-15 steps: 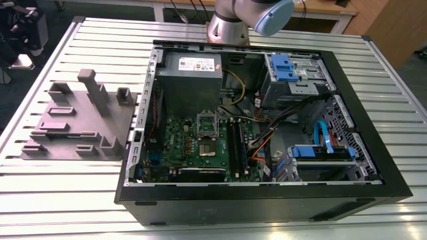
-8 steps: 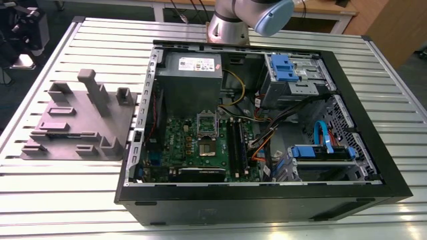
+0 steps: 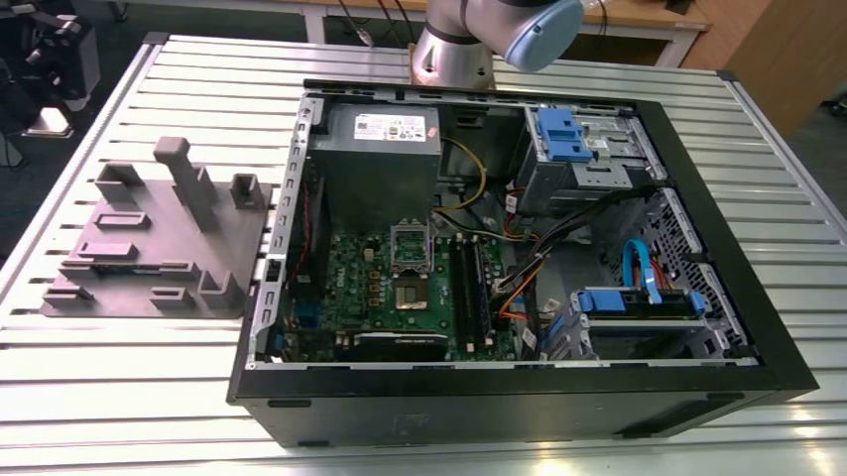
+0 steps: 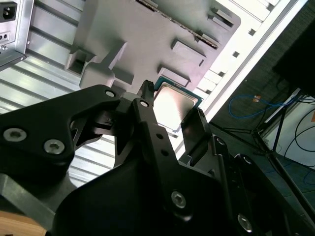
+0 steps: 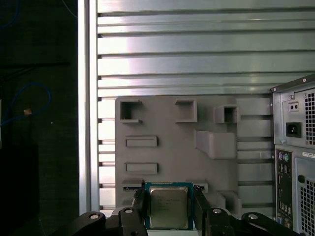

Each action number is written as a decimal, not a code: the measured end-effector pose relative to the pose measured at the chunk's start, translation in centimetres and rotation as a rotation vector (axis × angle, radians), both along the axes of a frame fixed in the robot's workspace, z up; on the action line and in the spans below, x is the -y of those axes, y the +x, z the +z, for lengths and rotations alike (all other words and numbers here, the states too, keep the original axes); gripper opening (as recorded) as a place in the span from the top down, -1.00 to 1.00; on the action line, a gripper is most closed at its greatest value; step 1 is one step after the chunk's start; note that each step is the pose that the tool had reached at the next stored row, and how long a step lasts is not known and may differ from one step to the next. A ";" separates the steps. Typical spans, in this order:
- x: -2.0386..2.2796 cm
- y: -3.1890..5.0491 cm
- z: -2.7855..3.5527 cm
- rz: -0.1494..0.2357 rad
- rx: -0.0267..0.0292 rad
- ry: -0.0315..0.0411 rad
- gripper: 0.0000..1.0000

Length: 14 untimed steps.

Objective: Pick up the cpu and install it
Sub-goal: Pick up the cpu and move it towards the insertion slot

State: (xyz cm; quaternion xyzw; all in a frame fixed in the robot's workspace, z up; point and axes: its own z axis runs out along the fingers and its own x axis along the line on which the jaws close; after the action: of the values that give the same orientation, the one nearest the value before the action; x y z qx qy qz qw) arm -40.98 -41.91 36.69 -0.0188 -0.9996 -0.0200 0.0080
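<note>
The cpu (image 5: 169, 205), a small square chip with a silvery top and a dark rim, sits between my two black fingers in both wrist views. My gripper (image 5: 169, 211) is shut on it, one finger (image 5: 139, 204) on each side. It hangs well above the grey plastic plate (image 5: 172, 147). In the second wrist view the cpu (image 4: 176, 104) is clamped in my gripper (image 4: 172, 101) over the plate's (image 4: 147, 34) edge. The exterior view has the open computer case (image 3: 530, 387) with the motherboard's shiny socket frame (image 3: 411, 260) uncovered.
The grey plate with upright blocks (image 3: 146, 248) lies on the slatted metal table (image 3: 159, 377) at the exterior view's left of the case. The case's rear panel (image 5: 295, 147) stands beside the plate. The table's edge (image 5: 86, 123) drops to a dark floor with cables.
</note>
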 end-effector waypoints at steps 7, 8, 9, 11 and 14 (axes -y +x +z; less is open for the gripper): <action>0.00 0.17 0.00 0.000 0.0000 0.0000 0.05; 0.00 0.19 0.00 0.000 0.0001 0.0000 0.05; 0.00 0.21 0.00 0.000 0.0001 -0.0001 0.05; 0.00 0.26 0.00 0.000 0.0000 0.0001 0.05; 0.00 0.32 0.00 0.000 0.0000 0.0000 0.05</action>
State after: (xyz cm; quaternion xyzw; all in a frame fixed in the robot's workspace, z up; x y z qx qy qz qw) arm -40.66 -41.92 36.69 -0.0187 -0.9996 -0.0200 0.0080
